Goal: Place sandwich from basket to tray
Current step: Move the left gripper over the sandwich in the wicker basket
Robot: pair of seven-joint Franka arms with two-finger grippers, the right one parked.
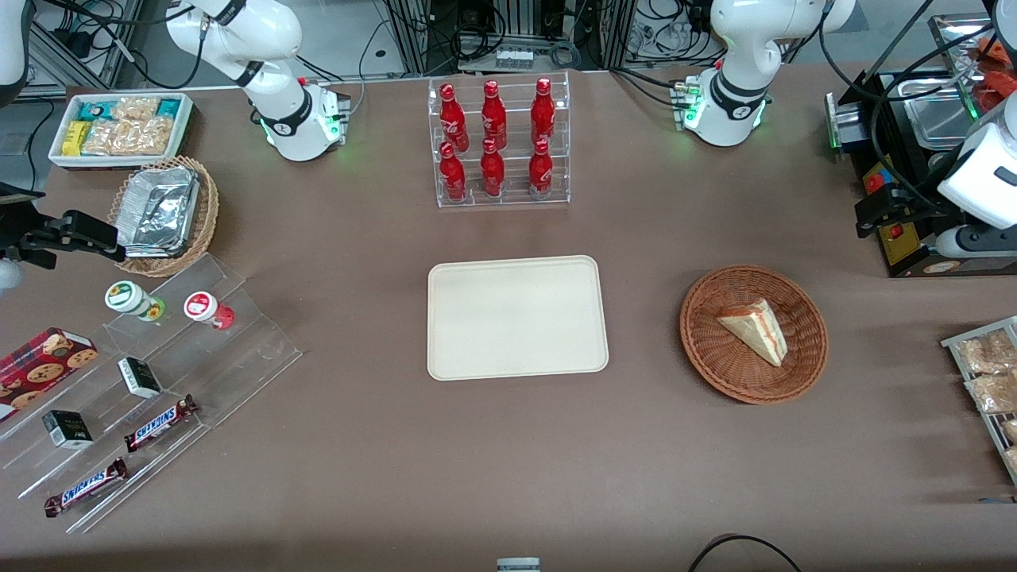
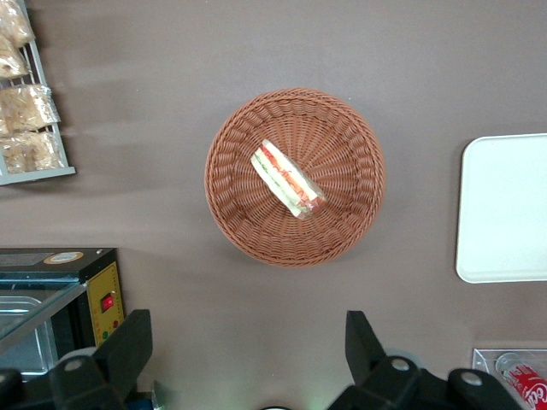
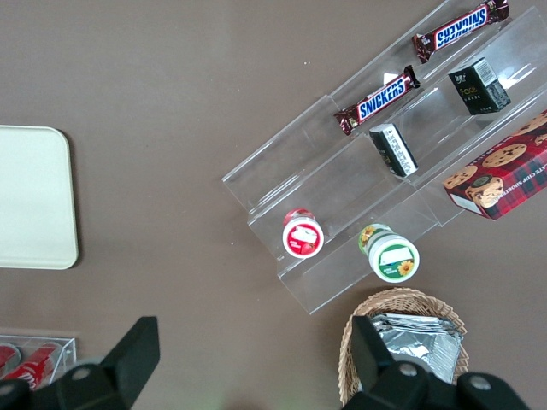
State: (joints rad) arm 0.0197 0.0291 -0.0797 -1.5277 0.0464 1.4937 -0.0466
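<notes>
Snickers bars (image 1: 86, 486) nearest the front camera, lying on a clear stepped acrylic rack (image 1: 262, 342) toward the parked arm's end of the brown desk (image 1: 508, 461). Small dark boxes, a plaid cookie box (image 1: 44, 361) and two lidded cups on the same rack.

Cream rectangular tray (image 1: 518, 318) flat at mid-desk, nothing on it.

Round reddish-brown wicker basket (image 1: 715, 357) beside the tray toward the working arm's end, near it but not touching.

Sandwich (image 1: 755, 327) inside the basket, close to its middle. Triangular wedge of pale bread, with red-orange and green filling layers showing along one edge in the left wrist view.

Pincer (image 2: 244, 346) held in the air above the desk, farther from the front camera than the basket and near a black appliance (image 1: 898, 159). Fingers (image 2: 128, 346) spread wide, gripping nothing, well apart from the sandwich.

Six red cola bottles in a clear tiered stand (image 1: 502, 139), farther from the front camera than the tray.

Tan wicker basket of crinkled foil trays (image 1: 163, 214) and white bin of snack packets (image 1: 119, 127) toward the parked arm's end.

Wire rack of bagged snacks (image 1: 985, 373) at the working arm's end.
</notes>
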